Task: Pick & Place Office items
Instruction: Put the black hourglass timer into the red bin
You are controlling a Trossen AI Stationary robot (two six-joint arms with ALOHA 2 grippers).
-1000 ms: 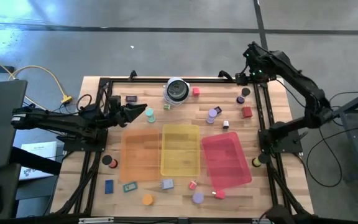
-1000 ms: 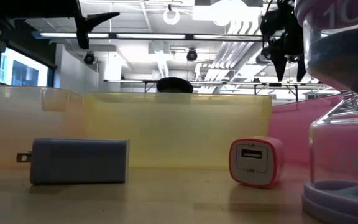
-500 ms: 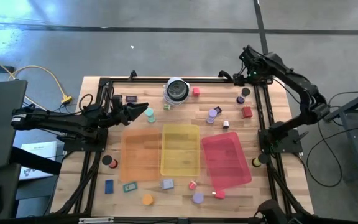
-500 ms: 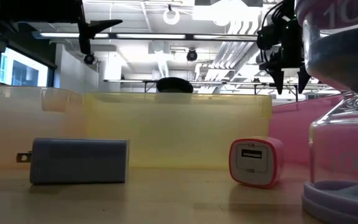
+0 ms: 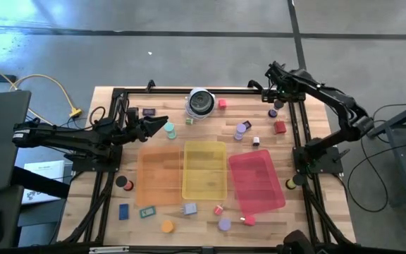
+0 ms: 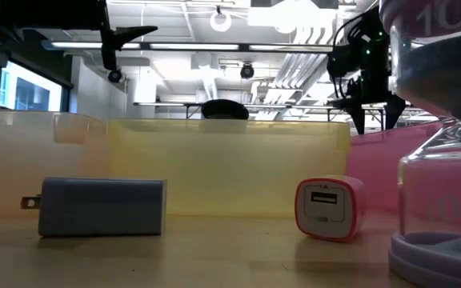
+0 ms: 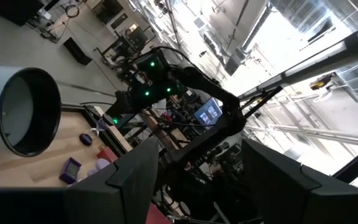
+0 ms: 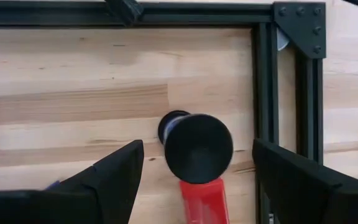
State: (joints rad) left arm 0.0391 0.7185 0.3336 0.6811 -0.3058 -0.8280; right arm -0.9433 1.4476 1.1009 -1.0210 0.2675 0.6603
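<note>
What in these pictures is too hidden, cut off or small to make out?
- Low view: the hourglass is cut off by the top and right edges; the trays hide the table behind them.
- High view: the small pieces near the front edge, like the orange disc, are too small to identify.
- Right wrist view: the black hourglass hides part of the red piece.
- Left wrist view: the white cylinder is cut off by the left edge.

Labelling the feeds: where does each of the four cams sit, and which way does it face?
High: overhead, straight down on table; both arms, left gripper, right gripper.
Low: tabletop level, across at yellow tray, grey charger; right gripper hangs above.
Left wrist: looks across past own open fingers at right arm.
Right wrist: down past own open fingers at black hourglass.
Shared: high and right wrist both show black hourglass.
</note>
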